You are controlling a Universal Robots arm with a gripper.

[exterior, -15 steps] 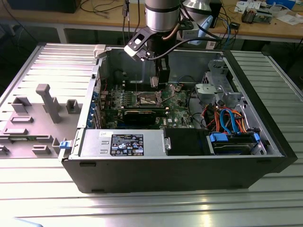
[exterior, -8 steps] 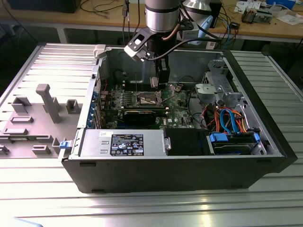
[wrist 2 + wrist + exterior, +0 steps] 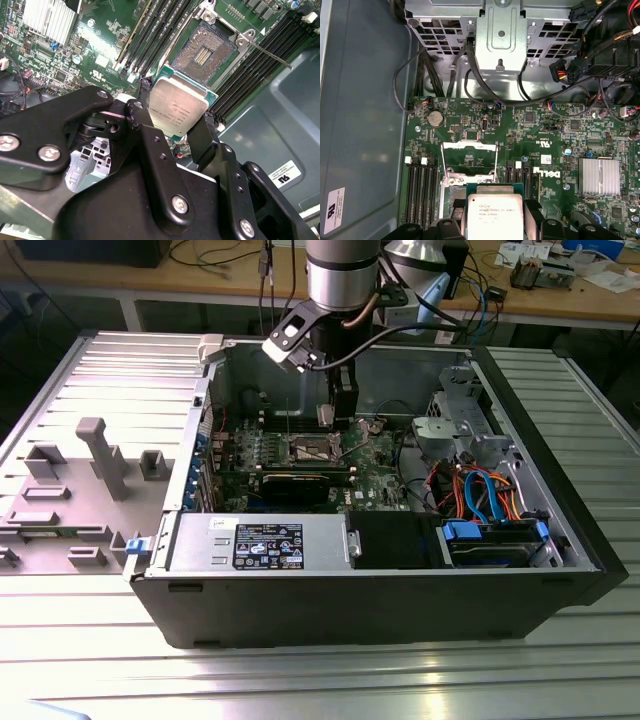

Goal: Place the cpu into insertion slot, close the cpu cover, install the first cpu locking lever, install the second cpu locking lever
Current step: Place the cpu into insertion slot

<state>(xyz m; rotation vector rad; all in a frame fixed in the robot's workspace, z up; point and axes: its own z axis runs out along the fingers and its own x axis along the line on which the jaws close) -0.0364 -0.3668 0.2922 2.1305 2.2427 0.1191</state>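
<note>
The cpu (image 3: 177, 107) — a small flat square chip with a dull silver-grey metal top and a thin green border — is off the board. It is clamped by two opposite edges between the black fingers (image 3: 207, 136) of the arm's gripper (image 3: 177, 107).

In the second wrist view it hangs close to the insertion slot (image 3: 205, 47) but is not yet seated in it. The insertion slot is a square socket with a silvery metal rim, and its dark centre lies bare. A thin silvery metal rod (image 3: 270, 55) angles out from one corner of the slot. It crosses the nearest of the long black memory slots (image 3: 155, 30), which flank the socket on two sides.

In the first wrist view the cpu (image 3: 495, 220) sits between the fingertips, with the insertion slot (image 3: 470, 160) just beyond it on the green circuit board (image 3: 545, 125). A finned silver heat sink (image 3: 600, 176) stands well apart, past one bank of memory slots. A grey perforated metal drive cage (image 3: 500, 35) rises at the board's edge.

In the exterior view the silver-grey arm (image 3: 340, 275) reaches down into the open dark-grey computer case (image 3: 350, 590). It ends just above the insertion slot (image 3: 310, 448), near the middle of the board and toward the case's far wall. The case lies on a ridged metal worktop (image 3: 300, 680), about midway between the worktop's side edges.
</note>
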